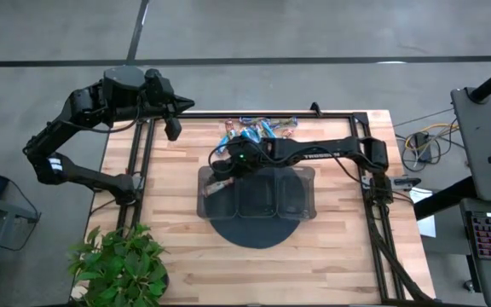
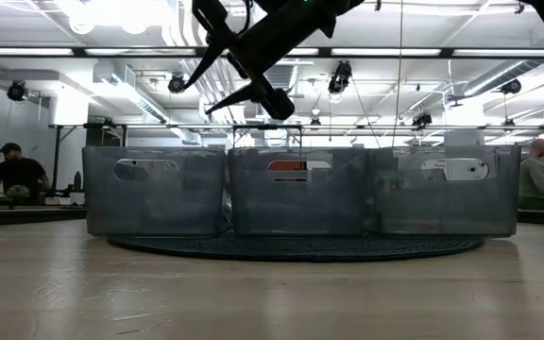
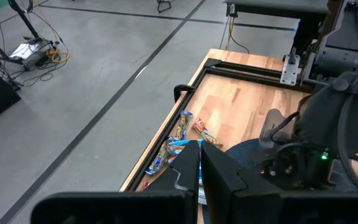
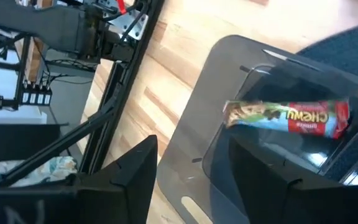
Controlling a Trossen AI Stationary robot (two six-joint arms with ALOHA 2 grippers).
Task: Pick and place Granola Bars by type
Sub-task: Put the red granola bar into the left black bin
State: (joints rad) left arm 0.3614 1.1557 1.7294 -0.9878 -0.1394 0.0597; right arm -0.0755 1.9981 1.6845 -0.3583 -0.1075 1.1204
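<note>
The right end effector (image 1: 220, 181) hangs with fingers spread, holding nothing, over the tray's (image 1: 301, 175) left compartment, where one red-and-blue granola bar (image 4: 286, 116) lies. Remaining bars (image 1: 258, 130) cluster at the counter's (image 1: 186, 247) far edge; the left end effector (image 1: 173, 130) sits closed nearby

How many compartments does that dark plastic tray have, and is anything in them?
3, side by side in the tray. The left compartment holds one granola bar, under the open right gripper. The middle and right ones look empty, though the arm hides part.
</note>
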